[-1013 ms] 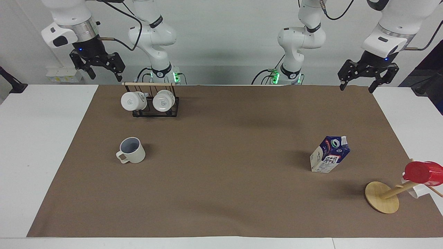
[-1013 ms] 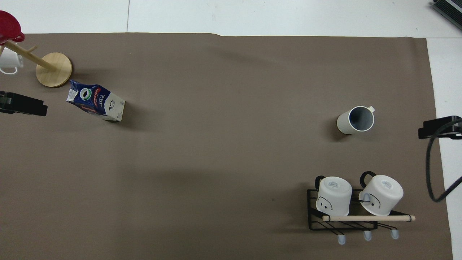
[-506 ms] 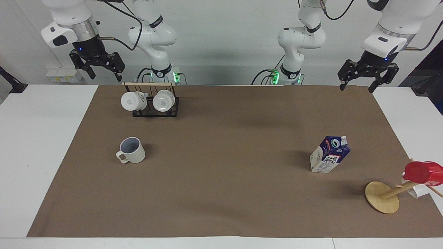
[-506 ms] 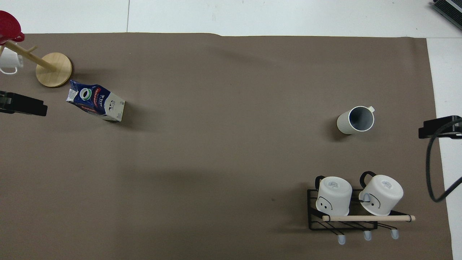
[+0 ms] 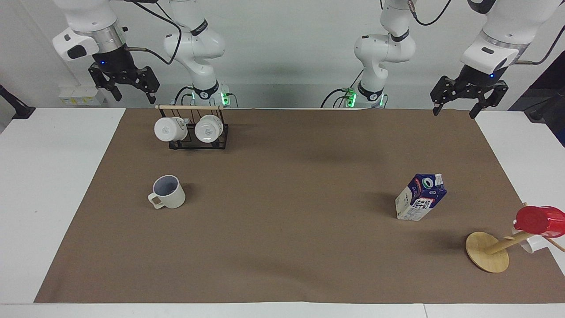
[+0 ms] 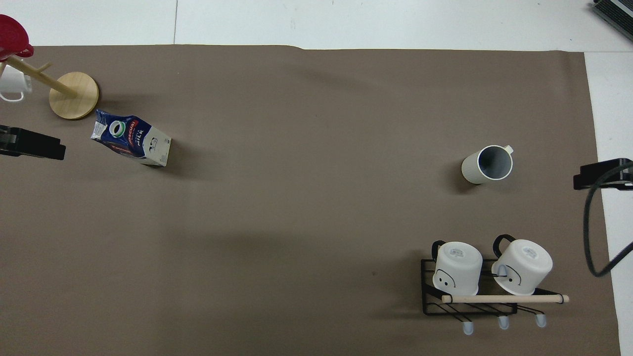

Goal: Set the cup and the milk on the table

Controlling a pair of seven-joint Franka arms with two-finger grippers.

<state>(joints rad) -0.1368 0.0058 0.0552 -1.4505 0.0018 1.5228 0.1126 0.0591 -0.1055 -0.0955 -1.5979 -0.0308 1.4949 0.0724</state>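
The cream-beige cup (image 5: 167, 192) stands upright on the brown paper sheet (image 5: 287, 212) of the white table (image 5: 48, 185), toward the right arm's end; it also shows in the overhead view (image 6: 486, 164). The blue and white milk (image 5: 420, 197) stands on the sheet toward the left arm's end, and shows in the overhead view (image 6: 131, 138). My right gripper (image 5: 133, 93) is open and empty, raised high over the sheet's side, about level with the cup. My left gripper (image 5: 454, 110) is open and empty, raised high over the sheet's side, near the milk. Both arms wait.
A black wire rack (image 5: 194, 142) with two white mugs (image 6: 457, 267) stands nearer to the robots than the cup. An upright wooden mug tree with a round disc base (image 5: 487, 251) holds a red cup (image 5: 539, 220) and a white mug (image 6: 11, 83) beside the milk.
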